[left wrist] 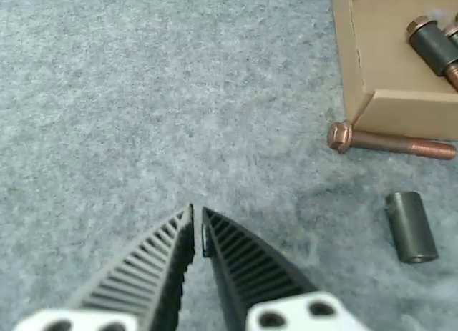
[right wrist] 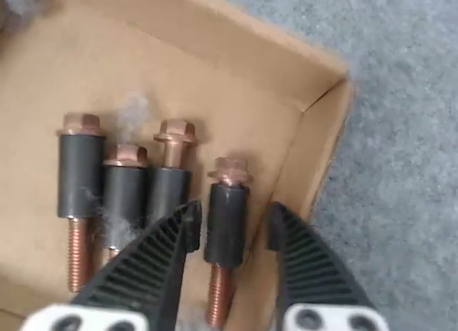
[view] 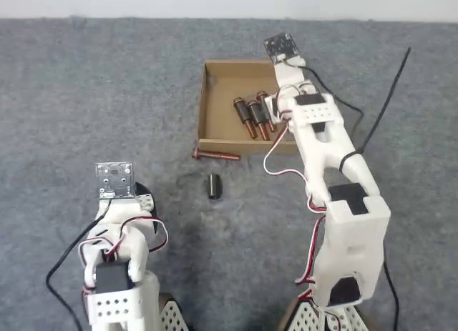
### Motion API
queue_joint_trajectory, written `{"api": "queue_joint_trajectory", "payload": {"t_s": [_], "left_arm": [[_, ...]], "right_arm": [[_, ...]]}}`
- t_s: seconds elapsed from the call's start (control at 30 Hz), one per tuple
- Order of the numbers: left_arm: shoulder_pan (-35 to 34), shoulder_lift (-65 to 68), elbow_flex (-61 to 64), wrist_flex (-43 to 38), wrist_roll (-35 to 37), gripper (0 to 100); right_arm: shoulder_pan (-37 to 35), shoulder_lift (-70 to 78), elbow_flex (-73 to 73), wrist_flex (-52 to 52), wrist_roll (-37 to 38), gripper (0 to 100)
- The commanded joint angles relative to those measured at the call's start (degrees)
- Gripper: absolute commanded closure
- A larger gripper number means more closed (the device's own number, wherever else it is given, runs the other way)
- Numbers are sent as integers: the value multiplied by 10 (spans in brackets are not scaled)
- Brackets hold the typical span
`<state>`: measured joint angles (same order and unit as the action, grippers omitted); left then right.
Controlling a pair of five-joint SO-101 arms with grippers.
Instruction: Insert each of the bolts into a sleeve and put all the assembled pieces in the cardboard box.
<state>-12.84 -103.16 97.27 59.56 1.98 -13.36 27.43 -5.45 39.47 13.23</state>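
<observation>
**Status: four assemblies boxed, one bolt and one sleeve loose**

The work surface is a grey, short-pile carpet (view: 86, 95) with a fibrous texture.

The white right arm (view: 336, 174) extends over the cardboard box (view: 202, 102). The box is a shallow open tray of plain brown board with a folded corner.

Inside the box lie the assembled pieces (right wrist: 124, 195). Each is a copper-coloured hex-flange bolt passed through a matte black cylindrical sleeve. The right wrist view counts four pieces, laid side by side. In the high view the arm overlaps part of this row.

The right gripper (right wrist: 232, 216) has ribbed black fingers set apart. They straddle the piece nearest the box wall, with a gap on one side.

The left gripper (left wrist: 197, 211) hangs over bare carpet with its jaws together and nothing between them.

The loose bolt (view: 216, 155) lies on the carpet against the outside of the box's near wall. The left wrist view shows its flanged head and threaded shank. The loose sleeve (view: 214, 186) lies on its side nearby, apart from the bolt, with its hollow bore visible.
</observation>
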Motion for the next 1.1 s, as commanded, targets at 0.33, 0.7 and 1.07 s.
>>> {"api": "queue_joint_trajectory", "payload": {"t_s": [0.33,0.7,1.07], "left_arm": [[-3,-3,-7,-2,-6,988],[-3,-3,-7,-2,-6,988],[-4,-3,-7,-1,-6,988]], "right_arm": [[-21,-150,-61,211,-109,979],[-156,-232,-61,505,-243,978],[-255,-230,-41,516,-297,964]]}}
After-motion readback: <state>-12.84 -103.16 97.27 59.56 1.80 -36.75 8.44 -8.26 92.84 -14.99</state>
